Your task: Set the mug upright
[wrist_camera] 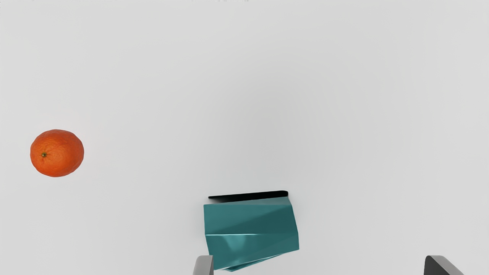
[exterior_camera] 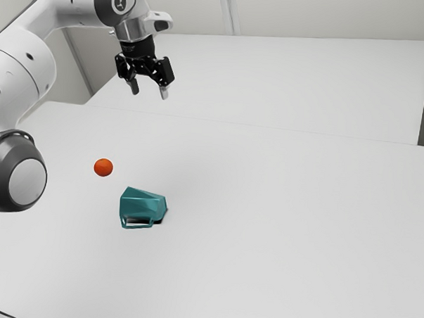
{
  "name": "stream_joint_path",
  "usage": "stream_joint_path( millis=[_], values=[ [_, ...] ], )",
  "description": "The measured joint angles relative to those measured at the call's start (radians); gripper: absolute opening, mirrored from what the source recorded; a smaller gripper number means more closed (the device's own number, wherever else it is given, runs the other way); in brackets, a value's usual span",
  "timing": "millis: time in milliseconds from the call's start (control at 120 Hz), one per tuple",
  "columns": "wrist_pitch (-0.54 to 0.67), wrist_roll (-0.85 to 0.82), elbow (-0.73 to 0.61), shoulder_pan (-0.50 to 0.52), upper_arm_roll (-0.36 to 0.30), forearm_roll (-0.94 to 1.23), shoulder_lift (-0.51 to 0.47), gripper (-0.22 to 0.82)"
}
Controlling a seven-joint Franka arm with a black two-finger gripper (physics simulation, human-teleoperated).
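One mug [exterior_camera: 143, 204] lying sideways, white tabletop [exterior_camera: 300, 240], pale wall [exterior_camera: 331, 16] beyond; pincer [exterior_camera: 150, 93] spread wide.

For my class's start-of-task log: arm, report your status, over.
Claw open, empty, raised above the table. Mug lying on its side. Orange nearby, clear of the mug, likely no obstacle.

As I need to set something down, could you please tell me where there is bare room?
The widest bare patch of white table stretches from the teal mug toward the exterior view's right. It is most crowded around the mug and the nearby orange, with only a small gap between.
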Motion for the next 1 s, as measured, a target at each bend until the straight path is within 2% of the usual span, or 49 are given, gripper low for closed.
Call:
stream_joint_path(
  millis=[200, 267, 392, 508, 642, 792, 1000],
  values=[
    [0.000, 0.002, -0.002, -0.003, -0.001, 0.000, -0.004, 0.60],
    [0.001, 0.002, -0.054, 0.001, 0.002, -0.008, -0.035, 0.60],
    [0.024, -0.015, -0.358, 0.009, 0.035, -0.072, -0.219, 0.60],
    [0.111, -0.018, -0.646, 0.015, 0.080, -0.107, -0.373, 0.60],
    [0.232, 0.018, -0.868, 0.025, 0.133, -0.148, -0.497, 0.60],
    [0.347, 0.085, -1.006, 0.002, 0.189, -0.200, -0.549, 0.60],
    [0.474, 0.204, -1.088, 0.006, 0.198, -0.273, -0.545, 0.60]
  ],
)
